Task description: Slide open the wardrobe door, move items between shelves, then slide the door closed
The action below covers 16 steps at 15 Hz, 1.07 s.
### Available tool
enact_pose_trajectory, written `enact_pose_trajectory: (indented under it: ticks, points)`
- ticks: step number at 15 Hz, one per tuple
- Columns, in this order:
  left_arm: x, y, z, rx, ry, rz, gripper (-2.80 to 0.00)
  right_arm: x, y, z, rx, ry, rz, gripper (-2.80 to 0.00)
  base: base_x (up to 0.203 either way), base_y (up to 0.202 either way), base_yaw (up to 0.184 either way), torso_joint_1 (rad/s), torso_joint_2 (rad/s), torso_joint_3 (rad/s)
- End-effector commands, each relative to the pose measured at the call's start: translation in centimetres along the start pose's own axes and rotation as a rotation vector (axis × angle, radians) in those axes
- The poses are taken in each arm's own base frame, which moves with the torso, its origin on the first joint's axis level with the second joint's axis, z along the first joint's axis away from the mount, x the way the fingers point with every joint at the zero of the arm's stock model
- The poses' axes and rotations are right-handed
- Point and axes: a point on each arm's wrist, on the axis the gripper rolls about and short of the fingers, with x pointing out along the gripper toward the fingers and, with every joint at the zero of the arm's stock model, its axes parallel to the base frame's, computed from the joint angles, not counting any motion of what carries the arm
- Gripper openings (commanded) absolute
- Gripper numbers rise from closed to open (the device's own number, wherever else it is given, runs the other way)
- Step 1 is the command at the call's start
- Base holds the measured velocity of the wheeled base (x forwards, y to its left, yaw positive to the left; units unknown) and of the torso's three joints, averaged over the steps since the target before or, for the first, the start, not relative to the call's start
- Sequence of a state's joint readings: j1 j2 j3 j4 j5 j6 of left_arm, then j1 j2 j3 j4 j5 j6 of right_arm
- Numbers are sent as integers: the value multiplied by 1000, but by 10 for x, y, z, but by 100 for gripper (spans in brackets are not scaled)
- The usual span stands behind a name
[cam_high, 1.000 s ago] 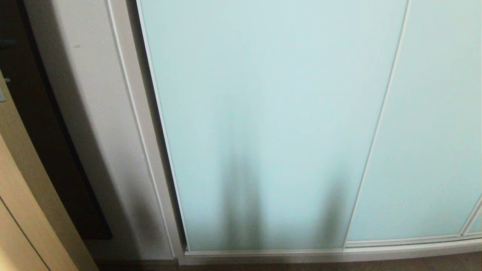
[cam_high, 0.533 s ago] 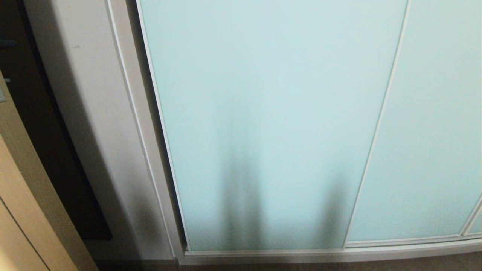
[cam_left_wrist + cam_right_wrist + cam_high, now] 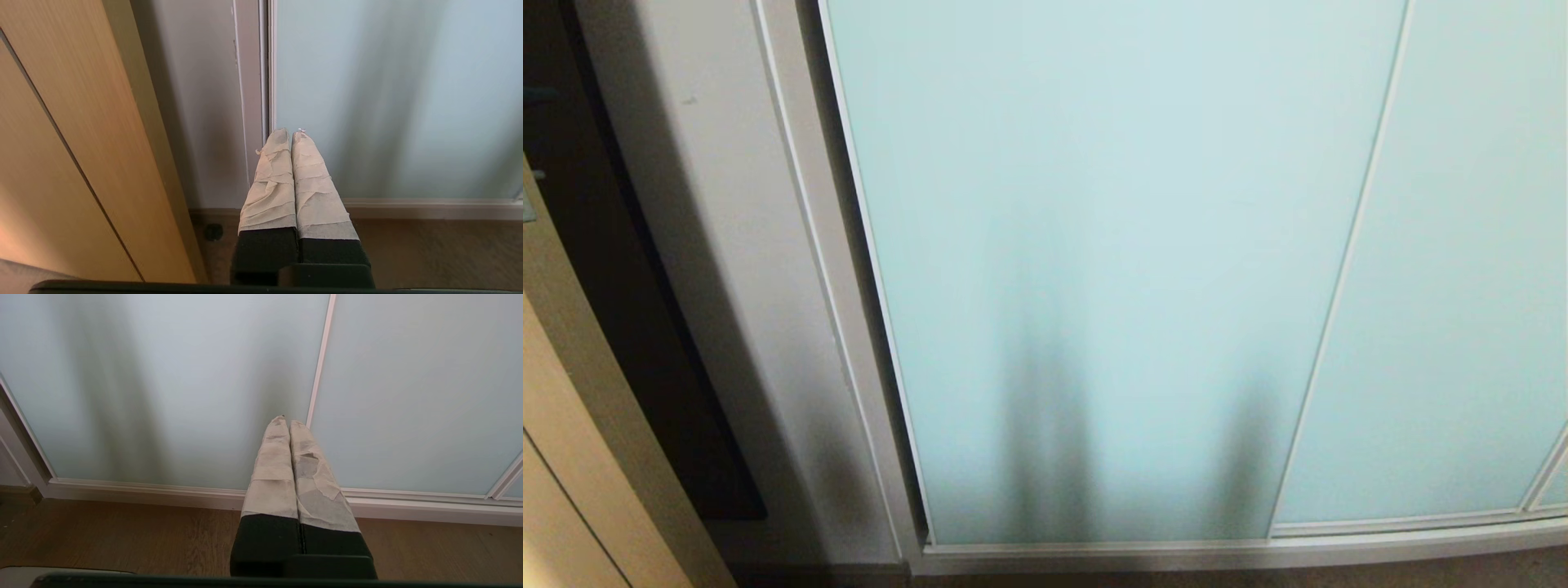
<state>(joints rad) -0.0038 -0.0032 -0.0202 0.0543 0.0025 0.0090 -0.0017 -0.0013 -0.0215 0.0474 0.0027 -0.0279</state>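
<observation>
Directly ahead of both our grippers stands the sliding wardrobe door (image 3: 1094, 269), frosted aqua glass, covering the wardrobe. Our left gripper (image 3: 290, 131) has its taped fingers pressed together, empty, near the door's frame edge. Our right gripper (image 3: 286, 419) is likewise pinched closed, empty, above the wooden floor (image 3: 122, 535).

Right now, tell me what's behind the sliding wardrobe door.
The sliding wardrobe door is shut; its frosted glass shows only dark shadows on its face. Whatever lies behind is covered.
</observation>
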Motion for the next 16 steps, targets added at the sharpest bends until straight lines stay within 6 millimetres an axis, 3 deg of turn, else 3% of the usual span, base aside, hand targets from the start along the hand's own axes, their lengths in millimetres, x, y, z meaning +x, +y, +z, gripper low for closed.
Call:
enact_pose_trajectory:
  ticks: [1, 16]
  points:
    - [1, 0, 1, -10, -25, 1, -280, 0, 0, 0, -1, 1, 1, -280, 0, 0, 0, 0, 0, 0]
    - [1, 0, 1, -11, -28, 3, -280, 0, 0, 0, 5, 1, -1, -280, 0, 0, 0, 0, 0, 0]
